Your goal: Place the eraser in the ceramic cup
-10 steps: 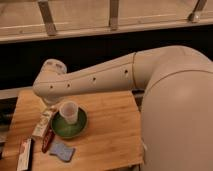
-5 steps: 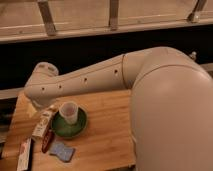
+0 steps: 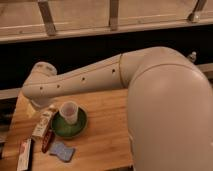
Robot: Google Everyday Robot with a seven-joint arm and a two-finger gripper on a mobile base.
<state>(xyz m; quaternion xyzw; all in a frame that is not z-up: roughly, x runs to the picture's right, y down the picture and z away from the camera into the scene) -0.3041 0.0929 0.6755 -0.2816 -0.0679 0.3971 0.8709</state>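
One eraser (image 3: 24, 154) flat at table (image 3: 105, 131) front-left corner, markings unreadable. One ceramic cup (image 3: 69, 111) upright in one green bowl (image 3: 76, 130). One cream tube (image 3: 42, 125), one blue-grey pad (image 3: 61, 150) nearby. Gripper (image 3: 33, 106) under arm's end, table's left rear, mostly hidden, fingers apart.

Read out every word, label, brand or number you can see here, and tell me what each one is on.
No text can be read.
Slim white bar eraser: dark and reddish wrapper markings, too blurred to read.
Long cream tube: print too blurred to read.
Pale ceramic cup, shallow green bowl, blue-grey pad, white arm: no text visible.
Gripper: hidden beneath the arm's end, at the wooden table's back left.
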